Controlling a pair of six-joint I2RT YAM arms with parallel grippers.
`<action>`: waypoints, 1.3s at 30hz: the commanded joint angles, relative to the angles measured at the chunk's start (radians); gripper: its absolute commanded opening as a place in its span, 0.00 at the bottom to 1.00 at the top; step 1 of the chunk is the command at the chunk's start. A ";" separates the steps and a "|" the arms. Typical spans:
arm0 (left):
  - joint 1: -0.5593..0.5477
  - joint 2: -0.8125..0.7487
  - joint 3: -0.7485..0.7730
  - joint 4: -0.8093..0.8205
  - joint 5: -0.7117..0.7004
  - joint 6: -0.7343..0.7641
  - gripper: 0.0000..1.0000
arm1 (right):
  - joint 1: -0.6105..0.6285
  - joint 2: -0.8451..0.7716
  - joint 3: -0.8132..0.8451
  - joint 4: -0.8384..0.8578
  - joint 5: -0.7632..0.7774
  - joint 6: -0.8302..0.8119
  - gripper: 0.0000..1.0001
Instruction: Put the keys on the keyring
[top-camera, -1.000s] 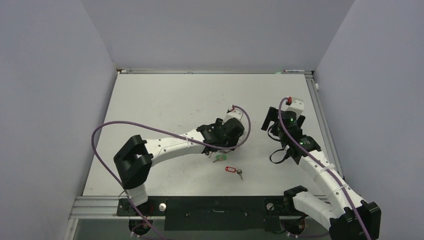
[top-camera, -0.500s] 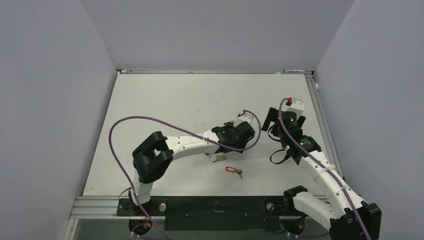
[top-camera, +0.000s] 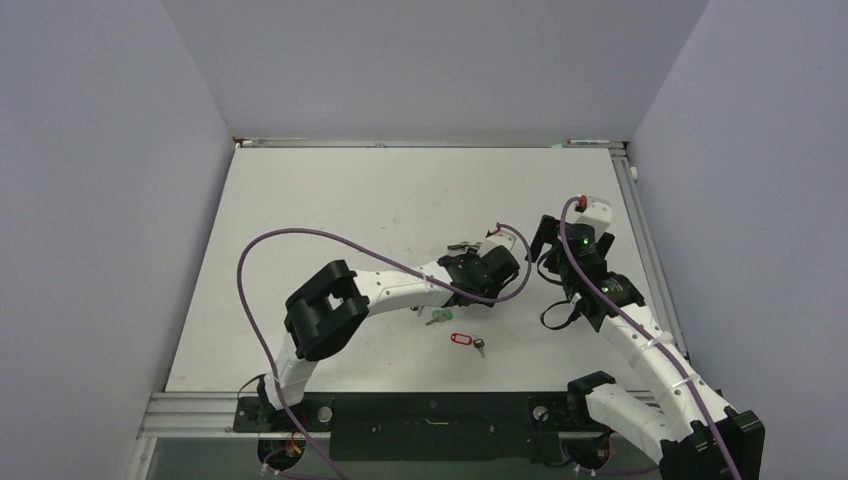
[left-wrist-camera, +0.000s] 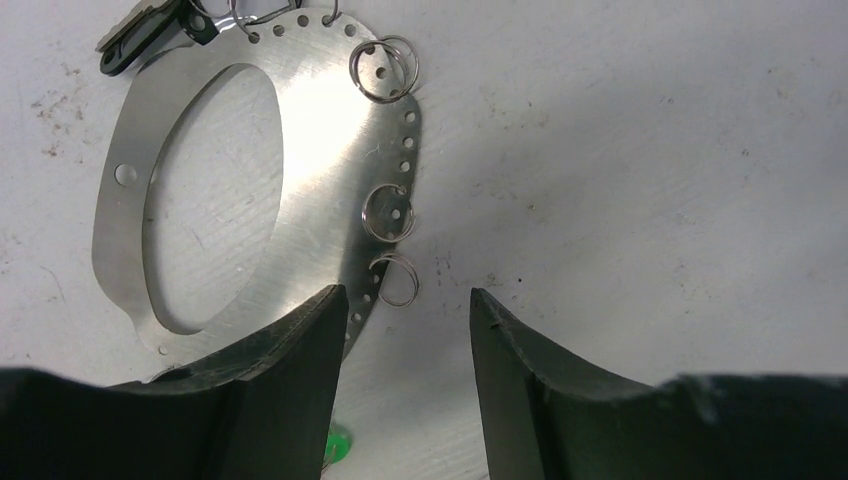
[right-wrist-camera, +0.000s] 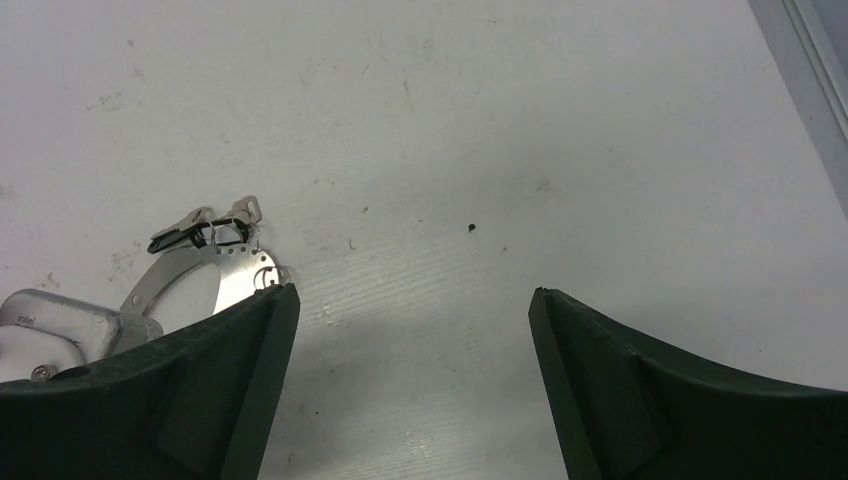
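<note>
Two spread claws: the left arm (top-camera: 390, 285) stretches low, left gripper (left-wrist-camera: 405, 300) over the flat silvery perforated oval keyring (left-wrist-camera: 330, 180) (small split rings (left-wrist-camera: 388, 212) at three o'clock); right gripper (right-wrist-camera: 410, 295) gapes nearby.

We read only one piece of writing: a tiny lower-case word that looks like "intel", printed on a silvery housing (right-wrist-camera: 60, 325) at the left margin of the right wrist view. That housing hangs over the middle of the desk (top-camera: 330, 200), somewhat toward its right edge, just beside the keyring (right-wrist-camera: 215, 270). The letters are very small, so we take the reading as likely and not certain. The key with the red tag (top-camera: 460, 339) and the key with the green tag (top-camera: 436, 319), toward the desk's near edge, are too small for us to tell any lettering.
</note>
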 joint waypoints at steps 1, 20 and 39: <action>-0.006 0.027 0.054 0.063 -0.010 -0.001 0.45 | 0.006 -0.035 0.031 -0.017 0.106 0.031 0.90; -0.005 0.094 0.081 0.078 -0.049 0.009 0.35 | 0.006 -0.116 0.055 -0.152 0.428 0.193 0.92; -0.032 0.111 0.138 0.006 -0.142 0.004 0.28 | 0.006 -0.098 0.052 -0.126 0.383 0.170 0.92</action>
